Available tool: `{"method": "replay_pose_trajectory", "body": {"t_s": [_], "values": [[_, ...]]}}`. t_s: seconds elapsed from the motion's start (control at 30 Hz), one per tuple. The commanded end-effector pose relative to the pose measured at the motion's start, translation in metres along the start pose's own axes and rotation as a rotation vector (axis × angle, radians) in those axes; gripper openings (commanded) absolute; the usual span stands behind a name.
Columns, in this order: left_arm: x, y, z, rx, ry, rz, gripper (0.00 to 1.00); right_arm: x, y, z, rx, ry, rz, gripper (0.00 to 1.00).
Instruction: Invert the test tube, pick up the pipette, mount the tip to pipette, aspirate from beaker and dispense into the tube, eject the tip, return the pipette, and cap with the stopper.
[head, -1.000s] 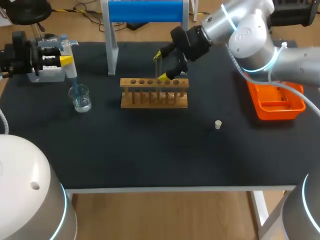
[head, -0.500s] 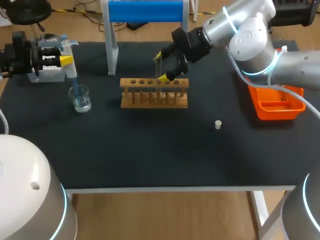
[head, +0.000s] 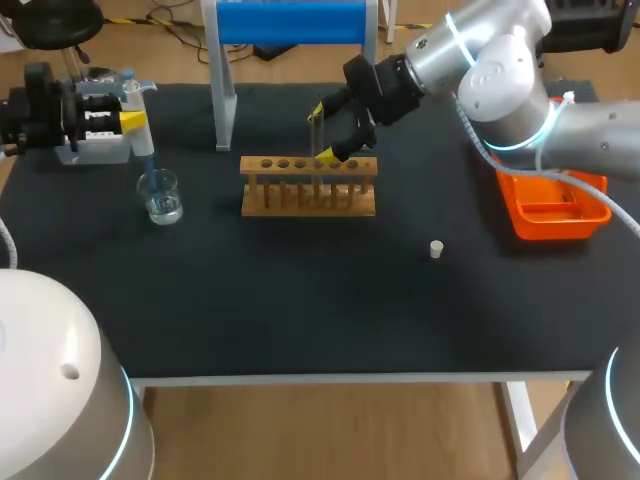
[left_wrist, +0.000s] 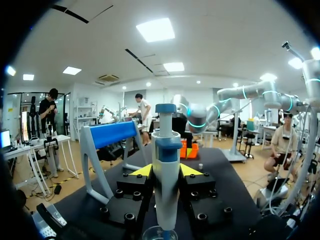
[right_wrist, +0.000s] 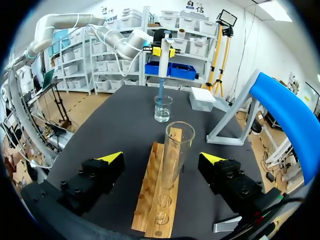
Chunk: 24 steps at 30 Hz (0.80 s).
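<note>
1. Left gripper: at the far left of the black table, jaws pressed on the white and blue pipette, which hangs upright.
2. White and blue pipette: its blue tip reaches down into the small clear glass beaker, which stands near the left edge and holds clear liquid.
3. Right gripper: above the right half of the light wooden tube rack, jaws spread wide.
4. Clear glass test tube: upright, mouth up, seated in a hole of the rack between the right gripper's fingers, apart from both.
5. Small white stopper: on the table, right of and nearer than the rack, well apart from it.
6. Orange plastic tray: at the right edge.
7. Blue-topped grey stand: at the far edge, behind the rack.
</note>
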<state>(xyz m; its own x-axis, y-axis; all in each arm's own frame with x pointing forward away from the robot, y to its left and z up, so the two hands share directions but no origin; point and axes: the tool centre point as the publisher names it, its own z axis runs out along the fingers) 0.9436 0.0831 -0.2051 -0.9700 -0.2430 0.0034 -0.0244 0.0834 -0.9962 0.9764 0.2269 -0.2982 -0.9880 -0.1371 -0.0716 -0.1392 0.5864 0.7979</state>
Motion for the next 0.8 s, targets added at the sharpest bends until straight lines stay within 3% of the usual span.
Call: {"method": "replay_pose_trajectory", "body": {"t_s": [0.03, 0.37, 0.8], "values": [[0.0, 0.0, 0.0, 0.0, 0.001, 0.0, 0.0, 0.0, 0.0, -0.001, 0.001, 0.001, 0.0, 1.0], [0.0, 0.0, 0.0, 0.0, 0.001, 0.0, 0.0, 0.0, 0.0, -0.001, 0.001, 0.001, 0.0, 1.0], [0.001, -0.031, 0.0, -0.019, -0.012, 0.013, 0.0, 0.0, 0.0, -0.001, 0.001, 0.001, 0.0, 1.0]]}}
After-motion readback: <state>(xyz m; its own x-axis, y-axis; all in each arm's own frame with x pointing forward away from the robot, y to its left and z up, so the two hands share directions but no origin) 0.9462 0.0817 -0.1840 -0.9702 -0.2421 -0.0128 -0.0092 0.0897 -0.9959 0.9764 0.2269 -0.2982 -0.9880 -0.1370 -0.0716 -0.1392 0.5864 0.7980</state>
